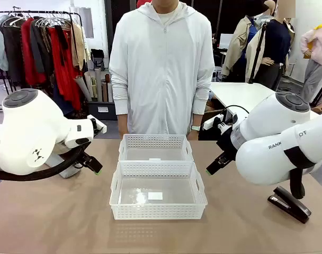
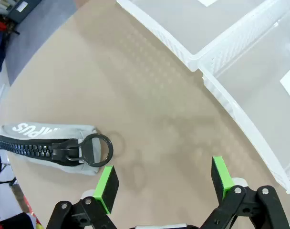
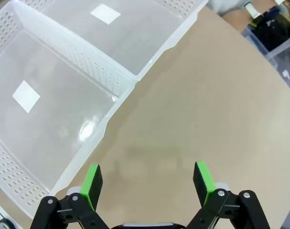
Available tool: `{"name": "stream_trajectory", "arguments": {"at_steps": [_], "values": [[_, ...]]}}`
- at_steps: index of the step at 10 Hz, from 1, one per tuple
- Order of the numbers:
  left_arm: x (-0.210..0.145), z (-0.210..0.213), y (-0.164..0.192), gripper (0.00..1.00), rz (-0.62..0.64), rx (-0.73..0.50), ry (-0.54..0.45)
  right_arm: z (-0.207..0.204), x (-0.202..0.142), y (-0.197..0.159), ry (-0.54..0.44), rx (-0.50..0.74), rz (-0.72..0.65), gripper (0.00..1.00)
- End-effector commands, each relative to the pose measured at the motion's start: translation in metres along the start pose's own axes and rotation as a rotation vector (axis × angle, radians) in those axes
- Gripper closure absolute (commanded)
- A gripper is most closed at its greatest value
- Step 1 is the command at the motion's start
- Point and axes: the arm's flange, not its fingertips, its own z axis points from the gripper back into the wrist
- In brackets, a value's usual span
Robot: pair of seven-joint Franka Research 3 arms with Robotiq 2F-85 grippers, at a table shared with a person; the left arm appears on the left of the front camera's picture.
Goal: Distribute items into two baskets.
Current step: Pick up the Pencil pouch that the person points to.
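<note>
Two white lattice baskets stand end to end mid-table, the larger one (image 1: pixel 158 211) nearer me and the smaller one (image 1: pixel 155 141) behind it, both empty. The grey "CAMPUS" zip pouch (image 2: pixel 40 138) lies on the table just left of my left gripper (image 2: pixel 164 183), whose jaws are open and hold nothing; the pouch's ring pull sits beside one green pad (image 2: pixel 107 187). In the front view the left gripper (image 1: pixel 95 165) hovers left of the baskets. My right gripper (image 3: pixel 147 183) is open over bare table beside the baskets (image 3: pixel 121 90), and in the front view it (image 1: pixel 216 163) hangs right of them. A black stapler (image 1: pixel 289 203) lies at the near right.
A person in a white zip jacket (image 1: pixel 161 69) stands at the far edge behind the baskets, hands down. Brown tabletop (image 1: pixel 55 222) stretches either side of the baskets. A clothes rack and another table stand beyond.
</note>
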Motion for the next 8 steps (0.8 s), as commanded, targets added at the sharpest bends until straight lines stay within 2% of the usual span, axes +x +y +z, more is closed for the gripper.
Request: {"name": "stream_trajectory", "arguments": {"at_steps": [1,8], "values": [[0.0001,0.0002,0.0000,0.00,0.000,0.000,0.000,0.0000,0.0000,0.0000,0.000,0.000,0.000,0.00],[0.0001,0.0002,0.0000,0.00,0.000,0.000,0.000,0.0000,0.0000,0.0000,0.000,0.000,0.000,0.00]]}}
